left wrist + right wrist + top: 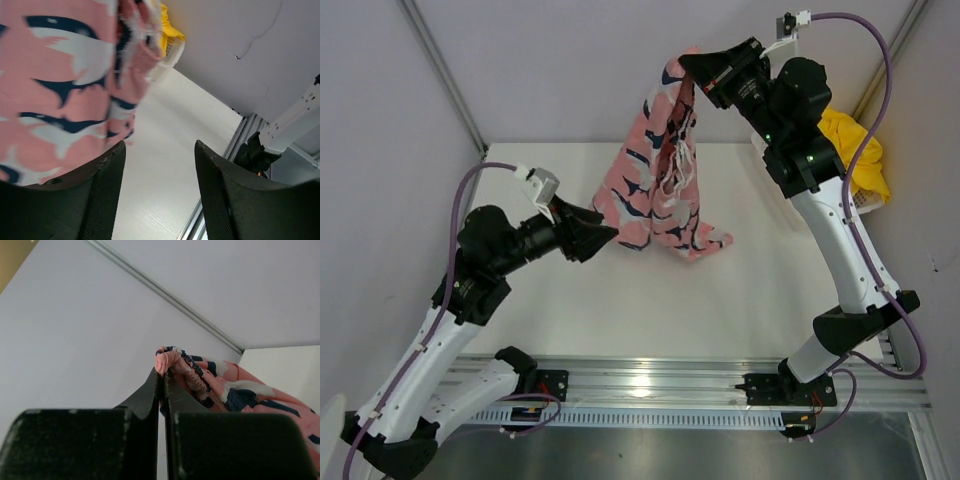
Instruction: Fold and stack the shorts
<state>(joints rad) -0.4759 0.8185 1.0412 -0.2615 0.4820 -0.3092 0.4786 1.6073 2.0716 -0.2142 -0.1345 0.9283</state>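
The right tool is clamped together on the gathered waistband of the pink leaf-print shorts and holds them high. The fabric hangs below the tool, and its lower end hangs clear of the counter. The left tool sits low at the left edge of the hanging cloth with its fingers apart and nothing between them. The pink fabric lies just beside one finger; I cannot tell if it touches. The yellow shorts are heaped in the white mesh basket, behind the right tool and well apart from the left tool.
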